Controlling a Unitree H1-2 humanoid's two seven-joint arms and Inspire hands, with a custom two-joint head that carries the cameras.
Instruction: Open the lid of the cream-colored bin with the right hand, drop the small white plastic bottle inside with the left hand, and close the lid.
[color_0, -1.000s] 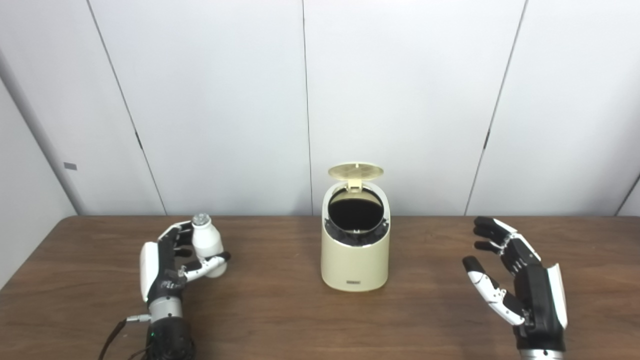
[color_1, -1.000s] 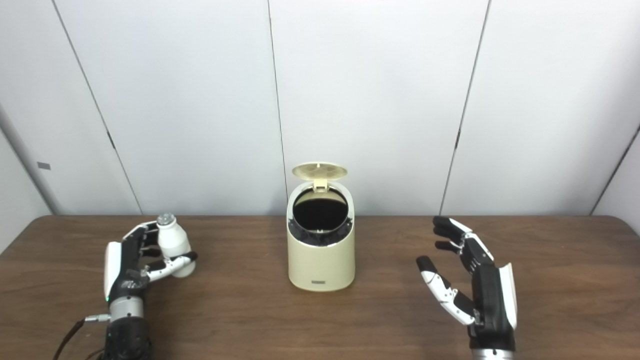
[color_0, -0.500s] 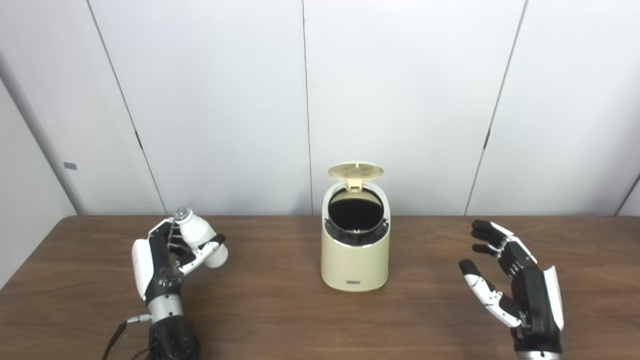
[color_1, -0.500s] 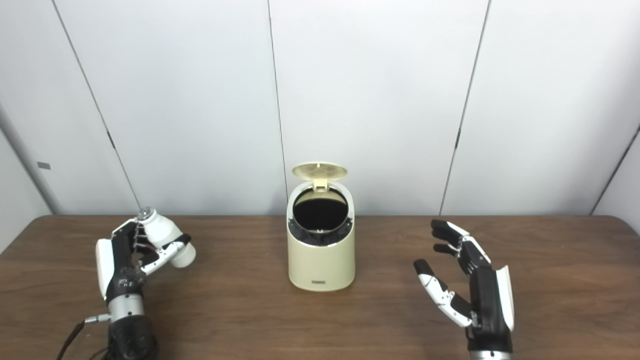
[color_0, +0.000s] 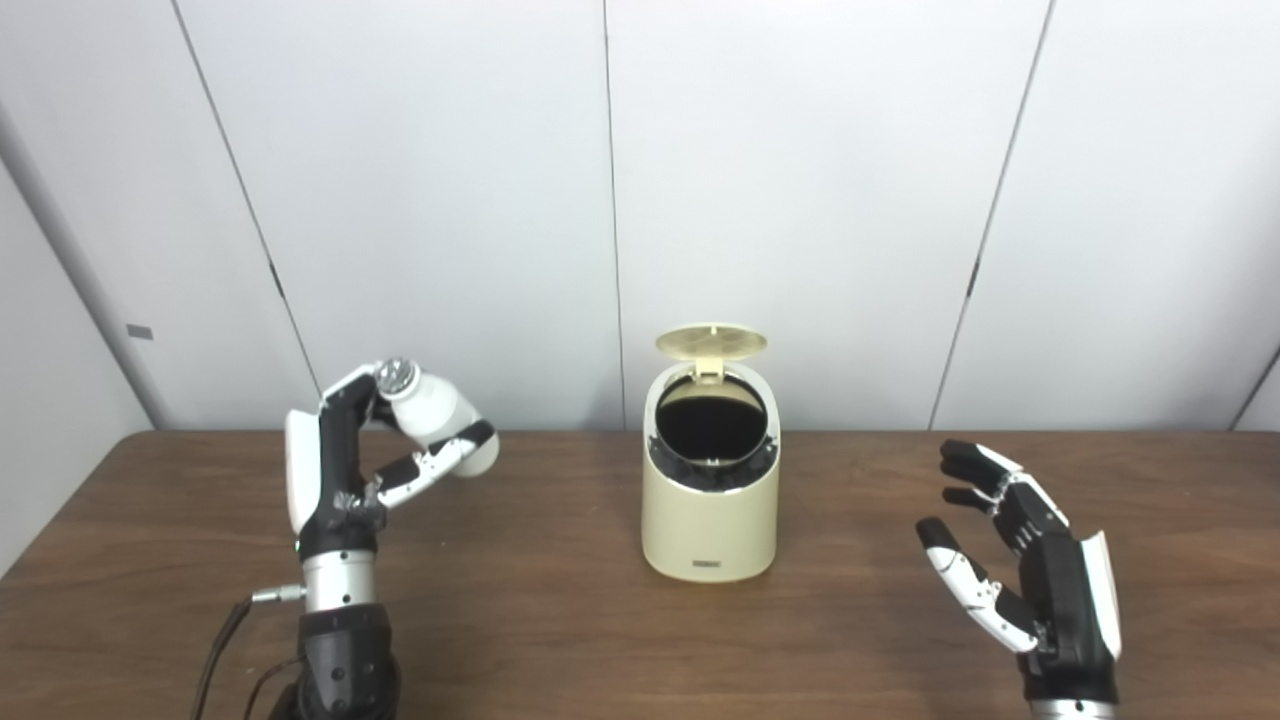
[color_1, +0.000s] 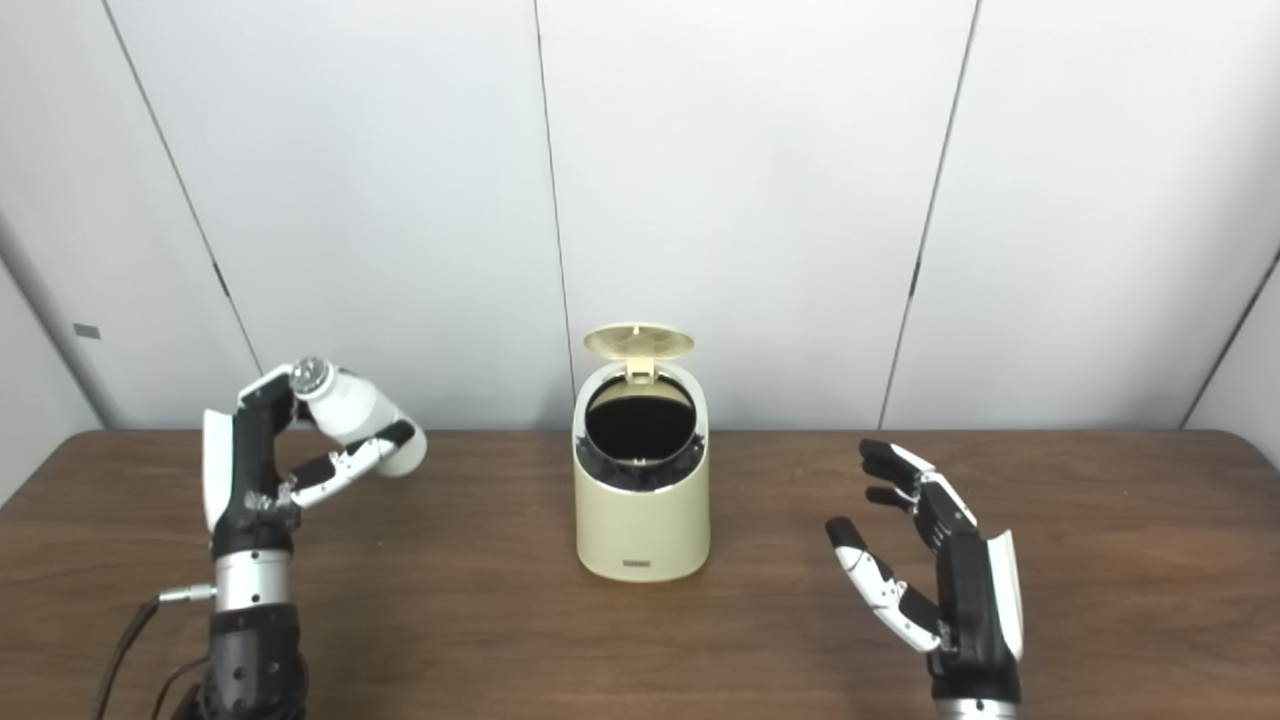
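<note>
Raised well clear of the brown wooden table (color_0: 560, 640), the robot's black-and-white left hand (color_0: 345, 470) has its fingers curled round the small white plastic bottle (color_0: 435, 418), thumb pressed under the body and the silver cap tipped back toward the wrist. Held tilted like this, with its base pointing toward the centre, the bottle appears readied for carrying across to the opening, though it is well apart from it and off to the left. A thin cable trails from the left wrist down to the table's near edge.

At centre stands the cream-colored round plastic bin (color_0: 710, 520), upright on the table in front of the white panelled wall (color_0: 800, 200). Its round hinged lid (color_0: 711, 341) is flipped up at the back, leaving the dark mouth facing the robot, so the opening step looks done and the drop is the step in hand.

On the right, the black-and-white right hand (color_0: 1020, 560) waits high over the table, fingers spread apart and holding nothing, palm turned inward toward the bin. Its place beside the bin likely suits the closing of the lid that remains.
</note>
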